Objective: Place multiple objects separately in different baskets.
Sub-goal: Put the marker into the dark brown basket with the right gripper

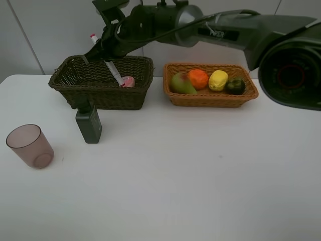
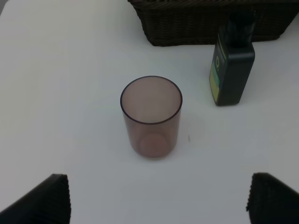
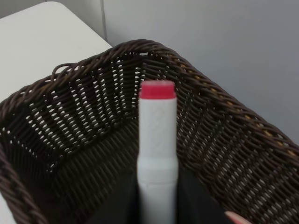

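White-pink marker (image 3: 158,140) clamped in right gripper (image 3: 158,198), poised over dark basket (image 3: 70,107); step: drop-off; next: lower slightly, part jaws, let marker fall inside; left gripper (image 2: 159,200) spread wide, facing cup (image 2: 152,116), likely next pick; bottle (image 2: 232,70) on table (image 2: 70,56) beside basket.

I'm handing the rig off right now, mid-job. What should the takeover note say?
Left claw: open, empty, facing the cup.
Right claw: shut on the marker, over the dark basket.
Done: pear, orange, lemon and mangosteen in the light basket; small pink object in the dark basket.
Left: release the marker into the dark basket; the cup and green bottle stand on the table, probably bound for that basket too.
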Robot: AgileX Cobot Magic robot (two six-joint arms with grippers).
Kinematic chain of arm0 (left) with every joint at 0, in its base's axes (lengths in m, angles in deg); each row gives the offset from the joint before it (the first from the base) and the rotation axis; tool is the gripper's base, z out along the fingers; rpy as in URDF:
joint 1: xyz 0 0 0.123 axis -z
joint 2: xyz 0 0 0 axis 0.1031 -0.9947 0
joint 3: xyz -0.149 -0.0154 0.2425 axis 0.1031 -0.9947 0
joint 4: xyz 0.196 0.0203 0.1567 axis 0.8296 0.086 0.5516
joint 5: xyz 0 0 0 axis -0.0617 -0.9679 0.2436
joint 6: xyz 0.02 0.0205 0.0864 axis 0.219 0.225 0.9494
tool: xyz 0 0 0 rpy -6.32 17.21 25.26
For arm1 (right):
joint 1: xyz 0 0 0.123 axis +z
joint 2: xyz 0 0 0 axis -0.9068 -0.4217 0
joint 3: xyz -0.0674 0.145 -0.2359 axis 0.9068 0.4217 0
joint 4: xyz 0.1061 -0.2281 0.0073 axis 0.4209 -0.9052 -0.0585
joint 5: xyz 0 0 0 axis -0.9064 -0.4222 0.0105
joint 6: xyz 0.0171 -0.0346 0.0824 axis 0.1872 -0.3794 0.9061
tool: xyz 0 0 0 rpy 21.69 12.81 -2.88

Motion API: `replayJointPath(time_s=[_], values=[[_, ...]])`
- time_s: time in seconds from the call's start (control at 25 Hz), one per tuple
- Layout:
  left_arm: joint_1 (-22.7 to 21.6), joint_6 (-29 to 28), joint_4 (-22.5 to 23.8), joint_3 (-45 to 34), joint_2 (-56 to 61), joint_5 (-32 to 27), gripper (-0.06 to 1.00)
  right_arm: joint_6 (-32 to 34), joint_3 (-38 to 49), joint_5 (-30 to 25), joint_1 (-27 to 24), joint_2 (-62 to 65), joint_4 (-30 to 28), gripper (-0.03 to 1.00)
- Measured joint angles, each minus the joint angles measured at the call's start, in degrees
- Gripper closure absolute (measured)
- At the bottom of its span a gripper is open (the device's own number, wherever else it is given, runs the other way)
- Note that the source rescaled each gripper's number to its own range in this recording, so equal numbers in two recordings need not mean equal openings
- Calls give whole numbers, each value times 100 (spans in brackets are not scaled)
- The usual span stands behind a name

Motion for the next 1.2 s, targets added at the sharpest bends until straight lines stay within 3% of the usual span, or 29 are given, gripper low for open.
replayJointPath(time_s=[0.36,0.96,1.04,1.08,1.2], values=[[0,0,0,0,0,0,-6,0,0,-84,0,-128,-863,97],[0,0,0,0,0,0,-6,11,0,-28,0,-128,-922,96],[0,0,0,0,0,0,-6,16,0,-28,0,-128,-930,90],[0,0,0,0,0,0,-6,16,0,-28,0,-128,-930,82],[0,0,0,0,0,0,-6,16,0,-28,0,-128,-930,45]])
